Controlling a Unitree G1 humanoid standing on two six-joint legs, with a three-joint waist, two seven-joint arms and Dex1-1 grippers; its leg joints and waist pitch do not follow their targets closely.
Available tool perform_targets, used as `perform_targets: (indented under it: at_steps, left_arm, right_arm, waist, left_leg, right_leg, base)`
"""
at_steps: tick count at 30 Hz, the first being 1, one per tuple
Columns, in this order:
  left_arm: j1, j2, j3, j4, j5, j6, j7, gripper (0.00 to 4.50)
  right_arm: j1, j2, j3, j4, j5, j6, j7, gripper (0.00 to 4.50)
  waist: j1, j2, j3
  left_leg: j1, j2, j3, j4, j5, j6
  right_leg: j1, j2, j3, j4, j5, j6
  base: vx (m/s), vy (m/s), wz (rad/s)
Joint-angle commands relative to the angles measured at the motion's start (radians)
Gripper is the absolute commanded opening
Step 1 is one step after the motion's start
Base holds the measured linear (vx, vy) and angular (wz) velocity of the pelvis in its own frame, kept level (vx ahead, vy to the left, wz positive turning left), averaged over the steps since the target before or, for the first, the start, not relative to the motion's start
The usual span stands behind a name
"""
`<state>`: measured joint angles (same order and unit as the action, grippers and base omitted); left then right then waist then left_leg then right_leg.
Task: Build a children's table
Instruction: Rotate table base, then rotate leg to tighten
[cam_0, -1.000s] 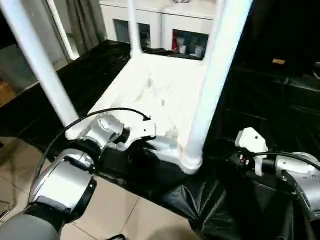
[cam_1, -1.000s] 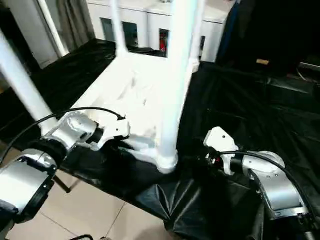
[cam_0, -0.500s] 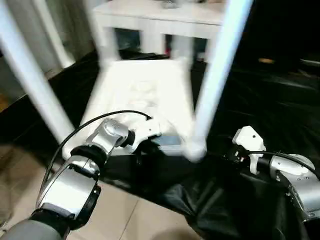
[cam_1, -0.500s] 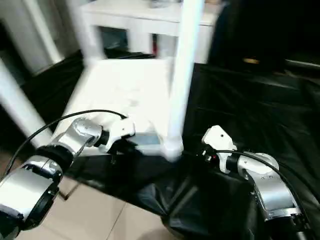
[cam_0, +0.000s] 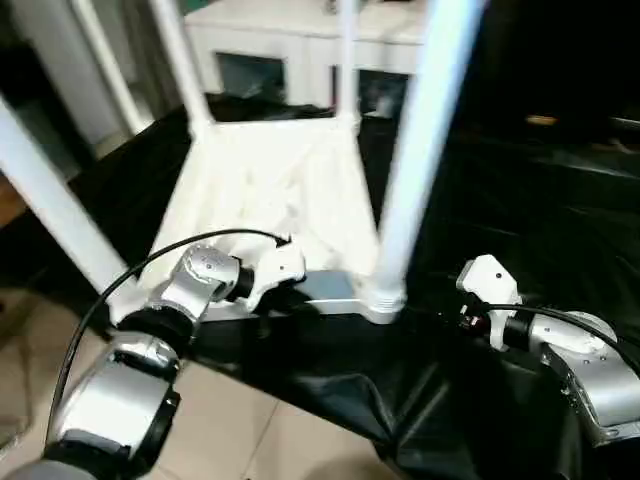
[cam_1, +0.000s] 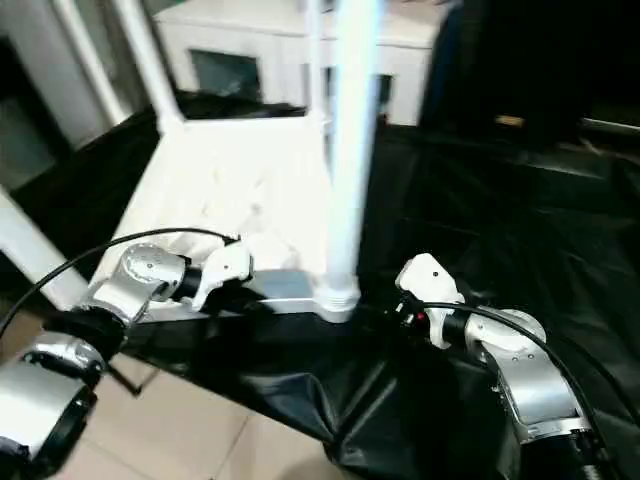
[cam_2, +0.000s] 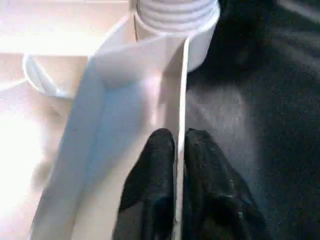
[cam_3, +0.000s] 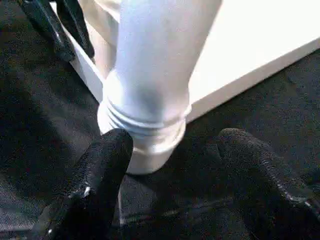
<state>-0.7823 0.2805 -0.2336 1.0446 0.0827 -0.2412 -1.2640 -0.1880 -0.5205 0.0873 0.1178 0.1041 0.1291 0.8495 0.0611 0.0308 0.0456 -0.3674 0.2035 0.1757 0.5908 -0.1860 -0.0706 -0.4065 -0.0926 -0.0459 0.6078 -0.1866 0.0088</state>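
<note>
The children's table (cam_0: 270, 190) lies upside down on the black-covered bench (cam_0: 520, 220), legs up, its near rim at the bench's front edge. The left gripper (cam_2: 179, 150) pinches that rim. The right gripper (cam_3: 172, 145), fingers spread, sits beside the near-right leg (cam_0: 415, 150) socket.

Both head views look forward and down over the silver forearms at the upturned children's table (cam_0: 270, 190), the near corner socket (cam_1: 335, 297) low in the middle; they share the whole scene, taken from slightly different spots. The left wrist view sits very close to the tabletop's near rim (cam_2: 181, 115), looking along the left hand (cam_2: 179, 150) toward that same socket. The right wrist view looks from just beside the socket, past the right hand (cam_3: 172, 150), up the leg (cam_3: 160, 55) standing in it.
</note>
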Motion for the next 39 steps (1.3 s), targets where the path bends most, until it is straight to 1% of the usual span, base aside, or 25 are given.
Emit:
perform_targets:
  at_steps: [1, 3, 4, 5, 6, 8, 12, 15, 16, 18, 20, 21, 22, 23, 24, 25, 30, 31, 33, 35, 36, 38, 39]
  left_arm:
    - [0.02, -0.003, 0.004, -0.004, -0.005, 0.01, -0.014, 0.76]
    - [0.02, -0.006, 0.007, -0.004, -0.001, 0.012, -0.004, 0.76]
    - [0.019, -0.006, 0.003, 0.0, 0.006, 0.006, 0.004, 0.76]
    - [0.02, -0.006, 0.002, 0.002, 0.008, 0.006, 0.007, 0.76]
    - [0.02, -0.007, -0.001, 0.007, 0.013, 0.002, 0.018, 0.76]
    - [0.019, -0.011, -0.003, 0.016, 0.02, 0.001, 0.051, 0.76]
    - [0.01, -0.021, -0.003, 0.021, 0.018, 0.008, 0.068, 0.76]
    - [0.002, -0.026, -0.007, 0.029, 0.025, 0.004, 0.079, 0.76]
    - [-0.009, -0.035, -0.01, 0.038, 0.032, 0.004, 0.096, 0.76]
    - [-0.021, -0.043, -0.017, 0.046, 0.043, -0.003, 0.112, 0.76]
    - [-0.026, -0.044, -0.026, 0.051, 0.052, -0.006, 0.114, 0.76]
    - [-0.029, -0.042, -0.036, 0.055, 0.063, -0.005, 0.115, 0.76]
    - [-0.032, -0.04, -0.044, 0.062, 0.074, -0.012, 0.125, 0.76]
    - [-0.033, -0.039, -0.046, 0.065, 0.078, -0.015, 0.128, 0.76]
    - [-0.037, -0.036, -0.052, 0.074, 0.086, -0.025, 0.135, 0.76]
    - [-0.039, -0.034, -0.054, 0.078, 0.089, -0.029, 0.137, 0.76]
    - [-0.061, -0.032, -0.053, 0.108, 0.107, -0.035, 0.158, 0.76]
    - [-0.065, -0.032, -0.053, 0.112, 0.105, -0.03, 0.148, 0.51]
    - [-0.071, -0.032, -0.053, 0.119, 0.103, -0.028, 0.144, 0.51]
    - [-0.075, -0.035, -0.049, 0.125, 0.098, -0.027, 0.142, 0.37]
    - [-0.081, -0.04, -0.04, 0.132, 0.089, -0.023, 0.142, 0.22]
    - [-0.084, -0.042, -0.038, 0.137, 0.087, -0.022, 0.138, 0.08]
    - [-0.086, -0.043, -0.036, 0.141, 0.086, -0.022, 0.131, 0.08]
  right_arm:
    - [0.001, 0.003, 0.009, -0.023, 0.003, 0.012, -0.004, 3.17]
    - [0.003, 0.004, 0.011, -0.027, 0.004, 0.014, -0.005, 3.17]
    - [0.003, 0.004, 0.012, -0.027, 0.005, 0.014, -0.005, 3.17]
    - [0.003, 0.004, 0.012, -0.028, 0.005, 0.014, -0.004, 3.17]
    - [0.004, 0.004, 0.013, -0.029, 0.005, 0.014, -0.004, 3.17]
    - [0.003, 0.005, 0.012, -0.03, 0.007, 0.015, -0.003, 3.17]
    - [0.002, 0.003, 0.008, -0.031, 0.009, 0.017, -0.003, 3.17]
    - [0.002, 0.002, 0.008, -0.032, 0.008, 0.018, -0.003, 3.17]
    - [0.004, 0.003, 0.009, -0.033, 0.009, 0.018, -0.004, 3.17]
    - [0.006, 0.003, 0.009, -0.035, 0.009, 0.018, -0.004, 3.17]
    - [0.007, 0.003, 0.009, -0.036, 0.01, 0.019, -0.005, 3.17]
    - [0.009, 0.002, 0.008, -0.038, 0.01, 0.019, -0.006, 3.17]
    - [0.011, 0.001, 0.007, -0.041, 0.011, 0.02, -0.006, 3.17]
    - [0.011, 0.0, 0.007, -0.041, 0.011, 0.021, -0.006, 3.17]
    - [0.013, -0.001, 0.006, -0.044, 0.011, 0.022, -0.007, 3.17]
    - [0.014, -0.002, 0.005, -0.046, 0.011, 0.023, -0.007, 3.17]
    - [0.019, -0.003, 0.005, -0.054, 0.014, 0.028, -0.005, 3.17]
    - [0.02, -0.003, 0.005, -0.057, 0.014, 0.029, -0.005, 3.17]
    - [0.022, -0.003, 0.005, -0.059, 0.015, 0.03, -0.005, 3.17]
    - [0.024, -0.003, 0.004, -0.062, 0.015, 0.031, -0.006, 3.17]
    - [0.025, -0.003, 0.003, -0.063, 0.015, 0.031, -0.007, 3.17]
    - [0.026, -0.003, 0.003, -0.063, 0.016, 0.032, -0.007, 3.17]
    - [0.027, -0.003, 0.003, -0.064, 0.015, 0.031, -0.007, 3.17]
  waist:
    - [0.0, -0.02, -0.061]
    - [0.0, -0.023, -0.061]
    - [0.0, -0.026, -0.059]
    - [0.0, -0.026, -0.059]
    - [-0.001, -0.026, -0.058]
    - [-0.001, -0.026, -0.056]
    - [0.001, -0.025, -0.055]
    - [0.0, -0.026, -0.056]
    - [0.0, -0.023, -0.055]
    - [0.001, -0.024, -0.055]
    - [0.002, -0.025, -0.054]
    - [0.002, -0.018, -0.054]
    - [0.0, -0.022, -0.054]
    - [0.0, -0.022, -0.054]
    - [0.0, -0.02, -0.054]
    - [0.0, -0.023, -0.054]
    - [-0.001, -0.022, -0.055]
    - [-0.002, -0.018, -0.054]
    - [-0.003, -0.02, -0.053]
    - [-0.003, -0.02, -0.053]
    - [-0.004, -0.019, -0.053]
    - [-0.004, -0.02, -0.053]
    - [-0.004, -0.015, -0.053]
  left_leg:
    - [0.003, 0.019, 0.005, -0.063, -0.168, 0.103]
    - [0.005, 0.018, 0.005, -0.064, -0.19, 0.094]
    - [0.004, 0.018, 0.005, -0.065, -0.206, 0.084]
    - [0.004, 0.018, 0.005, -0.065, -0.206, 0.084]
    - [0.005, 0.017, 0.005, -0.066, -0.215, 0.074]
    - [0.006, 0.017, 0.005, -0.067, -0.222, 0.069]
    - [0.009, 0.017, 0.006, -0.068, -0.236, 0.062]
    - [0.006, 0.017, 0.005, -0.069, -0.233, 0.059]
    - [0.009, 0.017, 0.005, -0.07, -0.239, 0.057]
    - [0.012, 0.017, 0.007, -0.069, -0.248, 0.056]
    - [0.009, 0.018, 0.006, -0.07, -0.245, 0.056]
    - [0.008, 0.018, 0.004, -0.071, -0.246, 0.054]
    - [0.006, 0.017, 0.003, -0.072, -0.249, 0.05]
    - [0.007, 0.017, 0.004, -0.072, -0.252, 0.051]
    - [0.008, 0.016, 0.003, -0.072, -0.255, 0.049]
    - [0.005, 0.016, 0.003, -0.072, -0.251, 0.048]
    - [0.005, 0.016, 0.002, -0.073, -0.255, 0.047]
    - [0.005, 0.015, 0.002, -0.073, -0.258, 0.046]
    - [0.005, 0.015, 0.002, -0.073, -0.263, 0.045]
    - [0.006, 0.016, 0.002, -0.075, -0.272, 0.043]
    - [0.006, 0.015, 0.001, -0.075, -0.278, 0.04]
    - [0.006, 0.015, 0.001, -0.075, -0.281, 0.039]
    - [0.005, 0.015, 0.0, -0.075, -0.28, 0.038]
  right_leg:
    - [0.054, -0.036, 0.028, -0.067, -0.096, -0.271]
    - [0.054, -0.038, 0.029, -0.07, -0.12, -0.266]
    - [0.055, -0.039, 0.03, -0.073, -0.152, -0.255]
    - [0.055, -0.039, 0.03, -0.073, -0.152, -0.255]
    - [0.055, -0.039, 0.031, -0.076, -0.18, -0.242]
    - [0.053, -0.039, 0.032, -0.078, -0.2, -0.233]
    - [0.05, -0.038, 0.033, -0.082, -0.23, -0.228]
    - [0.052, -0.038, 0.033, -0.082, -0.232, -0.219]
    - [0.049, -0.037, 0.034, -0.084, -0.24, -0.216]
    - [0.047, -0.038, 0.035, -0.087, -0.247, -0.217]
    - [0.049, -0.038, 0.035, -0.087, -0.252, -0.214]
    - [0.05, -0.039, 0.035, -0.086, -0.255, -0.211]
    - [0.051, -0.038, 0.034, -0.087, -0.264, -0.2]
    - [0.05, -0.038, 0.034, -0.088, -0.269, -0.198]
    - [0.049, -0.038, 0.034, -0.089, -0.276, -0.194]
    - [0.052, -0.038, 0.034, -0.089, -0.274, -0.192]
    - [0.051, -0.038, 0.033, -0.089, -0.269, -0.196]
    - [0.051, -0.039, 0.033, -0.089, -0.276, -0.196]
    - [0.051, -0.038, 0.033, -0.091, -0.284, -0.194]
    - [0.05, -0.038, 0.033, -0.092, -0.298, -0.192]
    - [0.05, -0.039, 0.033, -0.094, -0.306, -0.191]
    - [0.05, -0.039, 0.033, -0.095, -0.314, -0.189]
    - [0.05, -0.04, 0.033, -0.094, -0.311, -0.19]
  base:
    - [0.0, 0.0, 0.0]
    - [0.0, 0.0, 0.0]
    - [0.0, 0.0, 0.0]
    - [0.0, 0.0, 0.0]
    - [0.0, 0.0, 0.0]
    - [0.0, 0.0, 0.0]
    - [0.0, 0.0, 0.0]
    - [0.0, 0.0, 0.0]
    - [0.0, 0.0, 0.0]
    - [0.0, 0.0, 0.0]
    - [0.0, 0.0, 0.0]
    - [0.0, 0.0, 0.0]
    - [0.0, 0.0, 0.0]
    - [0.0, 0.0, 0.0]
    - [0.0, 0.0, 0.0]
    - [0.0, 0.0, 0.0]
    - [0.0, 0.0, 0.0]
    - [0.0, 0.0, 0.0]
    - [0.0, 0.0, 0.0]
    - [0.0, 0.0, 0.0]
    - [0.0, 0.0, 0.0]
    - [0.0, 0.0, 0.0]
    - [0.0, 0.0, 0.0]
